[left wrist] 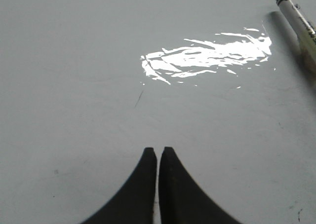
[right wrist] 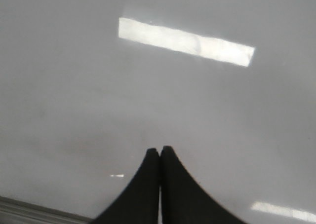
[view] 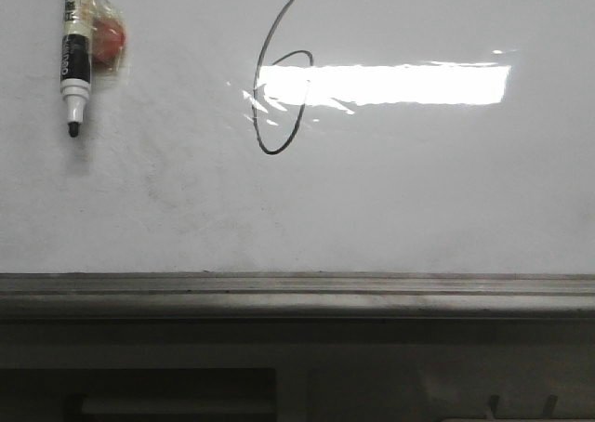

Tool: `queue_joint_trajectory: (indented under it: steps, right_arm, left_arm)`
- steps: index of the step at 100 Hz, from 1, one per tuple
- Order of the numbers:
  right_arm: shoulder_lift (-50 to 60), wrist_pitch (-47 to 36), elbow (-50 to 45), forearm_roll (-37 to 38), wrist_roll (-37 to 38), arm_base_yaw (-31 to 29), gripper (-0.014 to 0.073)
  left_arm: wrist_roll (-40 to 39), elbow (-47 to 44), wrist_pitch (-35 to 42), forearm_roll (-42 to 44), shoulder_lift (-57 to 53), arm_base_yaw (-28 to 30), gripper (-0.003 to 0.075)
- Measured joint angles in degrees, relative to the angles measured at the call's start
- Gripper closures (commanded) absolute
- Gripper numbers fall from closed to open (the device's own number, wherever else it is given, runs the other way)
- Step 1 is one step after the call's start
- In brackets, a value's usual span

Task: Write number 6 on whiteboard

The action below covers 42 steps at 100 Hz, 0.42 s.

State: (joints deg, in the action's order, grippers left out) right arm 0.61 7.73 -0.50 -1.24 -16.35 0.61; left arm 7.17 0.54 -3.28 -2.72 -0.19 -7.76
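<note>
A thin black number 6 (view: pixel 267 87) stands on the whiteboard (view: pixel 418 190), tall and slanted, its narrow loop crossing the end of a bright glare bar. A black-tipped marker (view: pixel 74 55) lies on the board at the upper left, tip toward the ledge, and its end also shows in the left wrist view as the marker (left wrist: pixel 298 17). My left gripper (left wrist: pixel 158 150) is shut with nothing between its fingers, over bare board. My right gripper (right wrist: pixel 159 149) is shut and empty too, over plain board. Neither arm appears in the front view.
A small reddish object in clear wrapping (view: pixel 107 39) lies beside the marker. A grey metal ledge (view: pixel 297 292) runs along the board's lower edge; its corner shows as the ledge (right wrist: pixel 29 210) in the right wrist view. Faint grey smudges mark the board.
</note>
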Motion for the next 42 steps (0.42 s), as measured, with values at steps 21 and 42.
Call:
queue_joint_trajectory:
  steps: [21,42]
  right_arm:
    - [0.0,0.2,0.0,0.1,0.1,0.0,0.0659]
    - [0.0,0.2,0.0,0.1,0.1,0.0,0.0659]
  left_arm:
    - [0.0,0.0,0.0,0.0,0.0,0.0,0.074]
    - [0.0,0.0,0.0,0.0,0.0,0.0,0.074]
